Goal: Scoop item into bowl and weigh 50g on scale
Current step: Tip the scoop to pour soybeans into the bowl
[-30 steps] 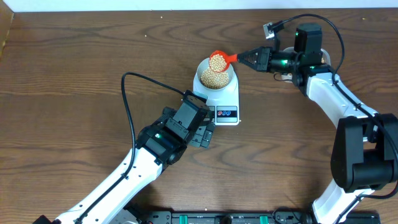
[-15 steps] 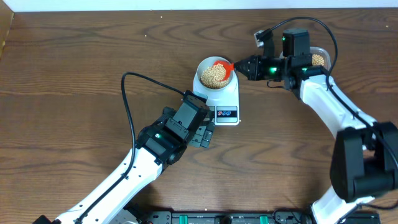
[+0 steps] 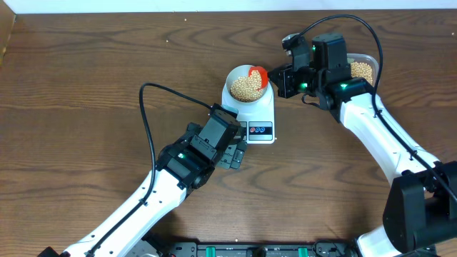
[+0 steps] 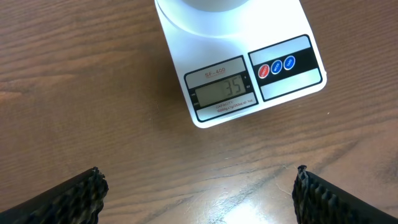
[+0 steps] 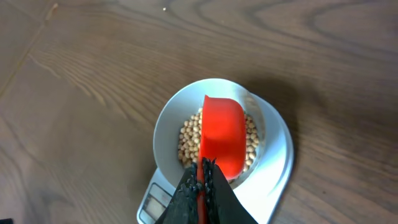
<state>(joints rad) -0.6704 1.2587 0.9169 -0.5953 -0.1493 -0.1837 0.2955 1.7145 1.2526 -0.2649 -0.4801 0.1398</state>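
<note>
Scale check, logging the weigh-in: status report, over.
Right gripper shut on red scoop, tipped over bowl of beans. Left gripper open, empty, facing scale; display reads 35. Nothing blocking bowl.

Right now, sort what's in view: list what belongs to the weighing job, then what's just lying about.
Belongs to the job:
beans
bowl
scale, reading 35
red scoop, gripped by the right pincer
clear tub holding more beans

Just there:
left pincer, open and empty in front of the scale
black cable looping off the left arm
</note>
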